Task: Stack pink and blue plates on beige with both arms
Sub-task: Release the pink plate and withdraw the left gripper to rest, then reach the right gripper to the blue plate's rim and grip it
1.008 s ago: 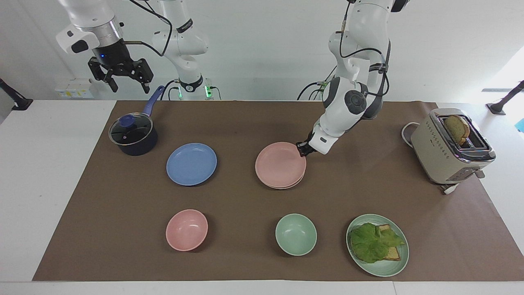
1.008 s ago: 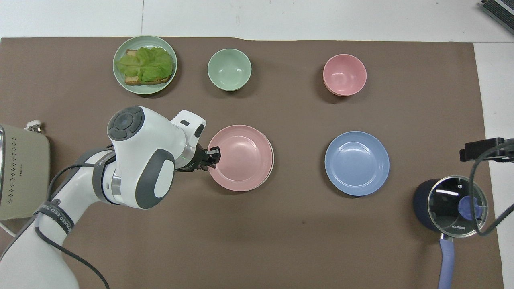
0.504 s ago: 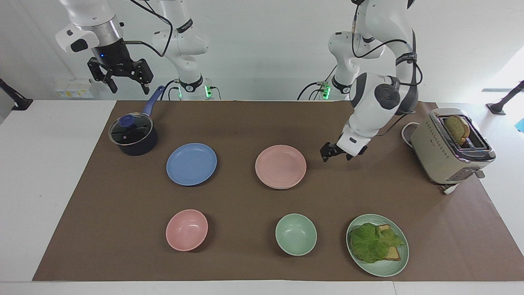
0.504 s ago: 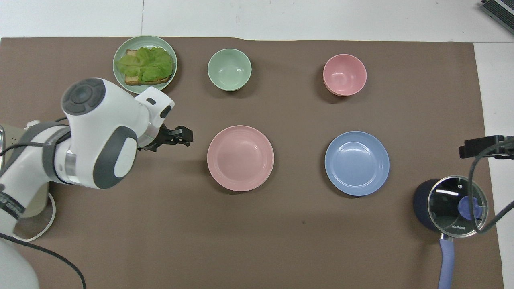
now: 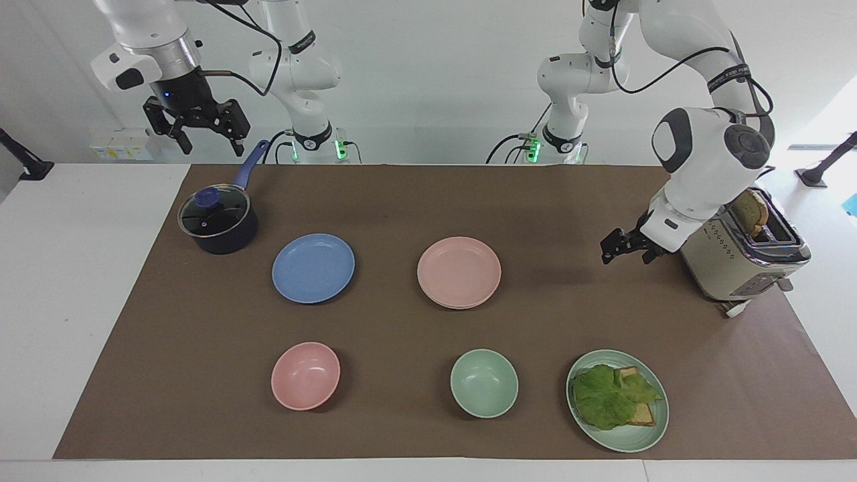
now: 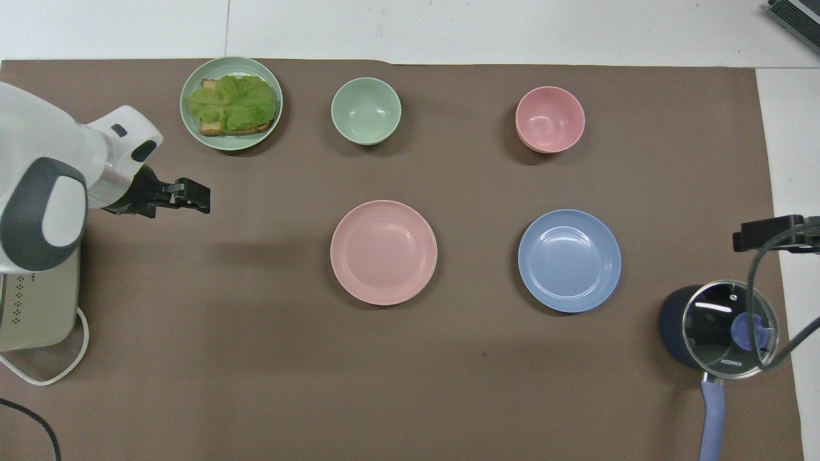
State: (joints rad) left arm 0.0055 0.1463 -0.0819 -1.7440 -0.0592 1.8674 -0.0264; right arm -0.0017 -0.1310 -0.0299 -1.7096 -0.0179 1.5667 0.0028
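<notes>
Resting pink plate (image 5: 459,269) on beige plate (image 5: 469,304), round, matte

**Colours on the table**

Mat (image 5: 402,201) plain brown, table (image 5: 80,268) white. Pink plate (image 5: 458,270) pale pink, a beige rim just showing under it; blue plate (image 5: 313,267) periwinkle. Bowls: pink (image 5: 305,375), pale green (image 5: 483,382). Green plate (image 5: 653,428) carries green lettuce on tan toast. Saucepan (image 5: 224,237) navy, lilac-blue handle and knob. Toaster (image 5: 726,268) cream, dotted side. Arms white, grey caps; grippers black.

Lidded pot (image 5: 217,222), toaster (image 5: 740,251), pink bowl (image 5: 305,375), green bowl (image 5: 484,383)
</notes>
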